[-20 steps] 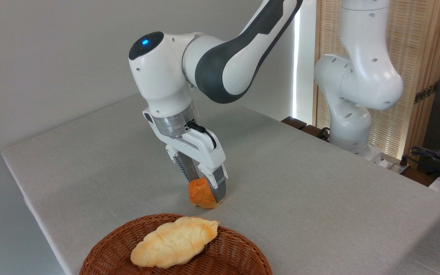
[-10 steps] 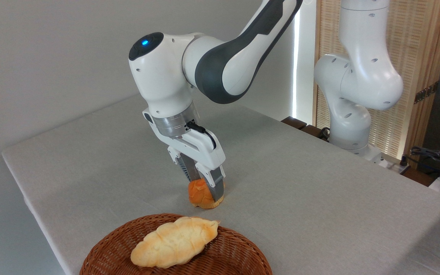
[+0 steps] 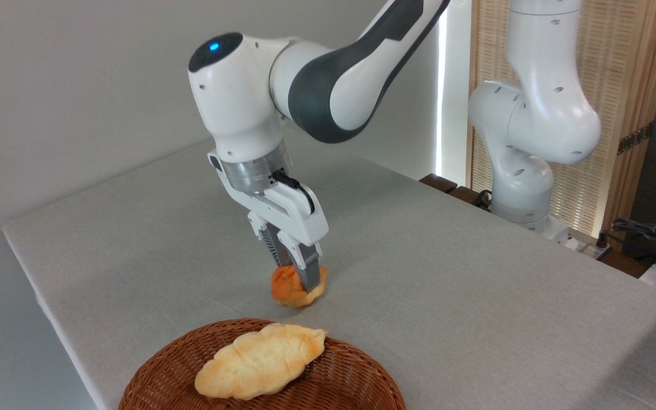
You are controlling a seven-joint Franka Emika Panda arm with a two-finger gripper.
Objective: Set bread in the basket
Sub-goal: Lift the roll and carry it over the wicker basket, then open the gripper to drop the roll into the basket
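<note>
The bread (image 3: 287, 285), a small deep-orange lumpy bun, hangs a little above the grey tablecloth, squeezed between the fingers of my gripper (image 3: 300, 285), which is shut on it. The near finger (image 3: 311, 276) covers part of the bun's right side. Just in front of it, at the bottom edge, stands the round reddish-brown wicker basket (image 3: 339, 381), partly cut off by the frame. The bun is behind the basket's far rim, not over it.
A larger pale-yellow elongated loaf (image 3: 259, 360) lies inside the basket. The arm's white base (image 3: 524, 171) stands at the table's far right edge, with cables and gear (image 3: 655, 239) beyond. The table's left edge (image 3: 37, 279) drops off near the wall.
The gripper closed tighter on the bun, squashing it, then lifted it slightly off the cloth and shifted a little to the left.
</note>
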